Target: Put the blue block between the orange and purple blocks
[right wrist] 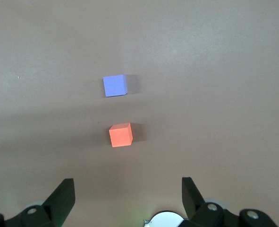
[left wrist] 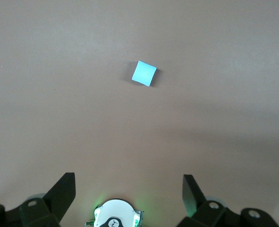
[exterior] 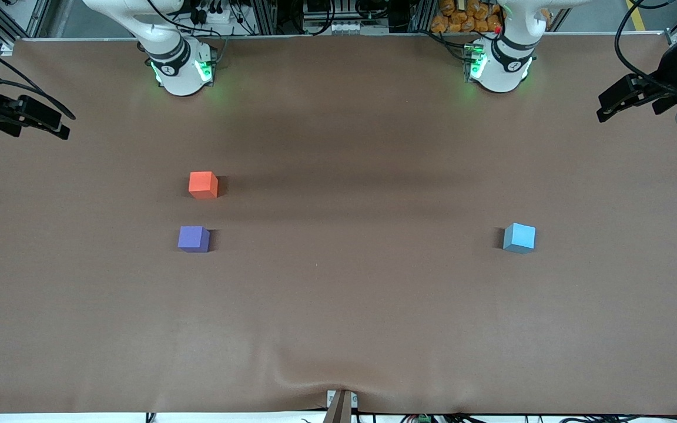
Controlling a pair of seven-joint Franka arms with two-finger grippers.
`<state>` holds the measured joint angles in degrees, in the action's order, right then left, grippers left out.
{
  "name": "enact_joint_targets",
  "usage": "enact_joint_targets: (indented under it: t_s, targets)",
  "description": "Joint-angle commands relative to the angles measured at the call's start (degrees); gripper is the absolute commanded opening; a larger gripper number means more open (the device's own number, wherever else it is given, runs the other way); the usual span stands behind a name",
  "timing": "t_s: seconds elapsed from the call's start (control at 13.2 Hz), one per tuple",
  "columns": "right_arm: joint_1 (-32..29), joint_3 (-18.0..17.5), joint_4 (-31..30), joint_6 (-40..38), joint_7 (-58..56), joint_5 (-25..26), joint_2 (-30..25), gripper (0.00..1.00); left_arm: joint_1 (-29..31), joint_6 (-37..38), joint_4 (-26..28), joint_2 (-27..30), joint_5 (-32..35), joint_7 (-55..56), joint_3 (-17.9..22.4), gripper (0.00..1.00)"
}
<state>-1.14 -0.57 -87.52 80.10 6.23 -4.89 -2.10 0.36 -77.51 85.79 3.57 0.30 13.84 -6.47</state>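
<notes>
You're looking at 3 matte cubes, same size, all sitting flat on the table. Blue block (exterior: 519,238) is lying alone twd the left arm's end. Orange block (exterior: 203,184) & purple block (exterior: 193,239) are sitting near each other twd the right arm's end, purple nearer the front cam, w/ a gap between.

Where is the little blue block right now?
The blue block sits alone on the table toward the left arm's end, apart from the purple block and orange block.

A brown worktop (exterior: 338,305) carried three cubes: an orange block (exterior: 203,184) just beside a purple block (exterior: 193,239), and a blue block (exterior: 519,238) well apart toward the left arm's end.
</notes>
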Motion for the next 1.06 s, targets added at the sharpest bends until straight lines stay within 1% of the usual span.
enact_joint_targets:
  t_s: [0.0,0.23,0.61,0.99]
  targets:
    - [-1.5,-0.84,-0.01,-0.39,-0.7,-0.65,-0.27,1.0,0.6,1.05,0.78,1.44,-0.39,-1.01,-0.03,1.0]
    - [-1.5,-0.84,-0.01,-0.3,-0.7,-0.56,-0.27,1.0,0.6,1.05,-0.09,1.09,-0.39,-1.01,0.15,1.0]
    - [-1.32,-0.84,-0.01,-0.39,-0.7,-0.56,-0.27,1.0,0.6,0.79,-0.01,0.91,-0.22,-1.01,-0.2,1.0]
    - [-1.41,-0.84,-0.01,-0.3,-0.7,-0.56,-0.18,1.0,0.78,-1.67,0.96,0.48,-0.3,-1.1,-0.29,1.0]
